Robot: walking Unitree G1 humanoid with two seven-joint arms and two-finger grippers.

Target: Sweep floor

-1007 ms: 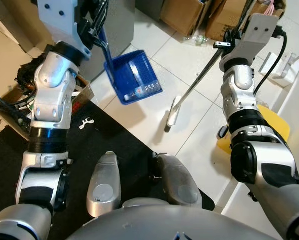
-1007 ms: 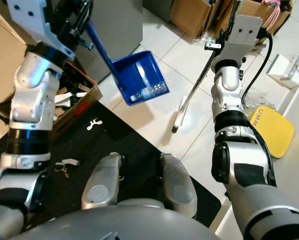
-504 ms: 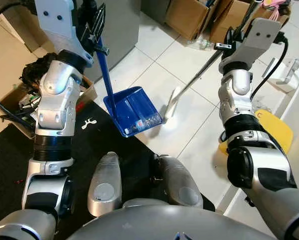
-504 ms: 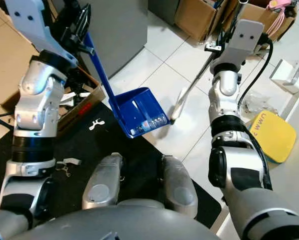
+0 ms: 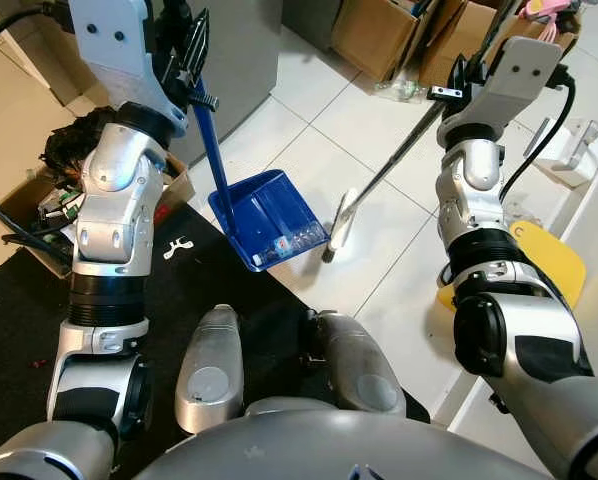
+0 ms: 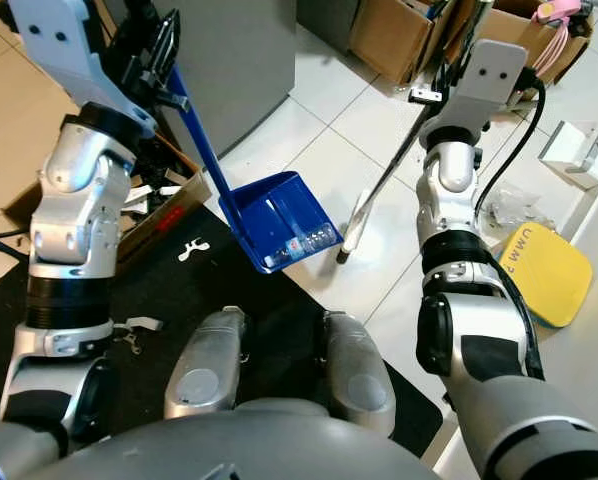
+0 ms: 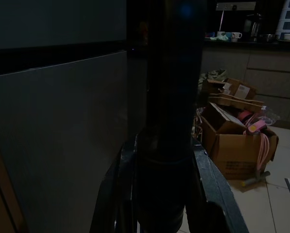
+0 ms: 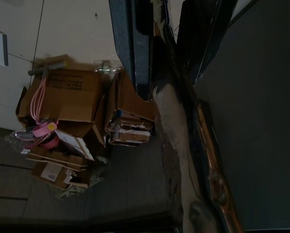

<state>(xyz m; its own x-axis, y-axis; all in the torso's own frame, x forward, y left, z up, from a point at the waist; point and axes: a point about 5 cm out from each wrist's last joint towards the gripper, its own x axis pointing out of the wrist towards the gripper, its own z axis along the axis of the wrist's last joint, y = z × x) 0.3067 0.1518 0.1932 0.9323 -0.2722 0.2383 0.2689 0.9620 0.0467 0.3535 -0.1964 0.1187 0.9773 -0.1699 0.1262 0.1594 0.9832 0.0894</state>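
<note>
The left gripper point(image 5: 184, 45) is raised high at the robot's left, clenched round the upper end of the blue dustpan handle point(image 5: 211, 150). In the left wrist view the dark handle runs straight out between the two black fingers point(image 7: 210, 179), which press against it on either side. From this gripper the handle slants down to the blue dustpan point(image 5: 269, 218), whose pan rests low at the edge of the black mat point(image 5: 39, 300) where it meets the white tiled floor point(image 5: 399, 190). A small clear plastic bottle point(image 5: 291, 243) lies inside the pan near its open lip.

The right gripper point(image 5: 459, 75) is up at the robot's right, at the top of the broom's long thin pole point(image 5: 399, 150); whether its fingers are closed on the pole cannot be made out. Below and inward of this gripper the pole slopes down to the pale broom head point(image 5: 339, 225), which sits on the tile just beside the dustpan's open lip — close, though whether it touches cannot be told.

Under the right arm a yellow pad point(image 6: 554, 275) lies on the floor with dark letters along one edge, too small to read surely. Beyond both grippers stand cardboard boxes point(image 5: 374, 30); in the right wrist view one box point(image 8: 67, 92) carries printed lines — illegible.
</note>
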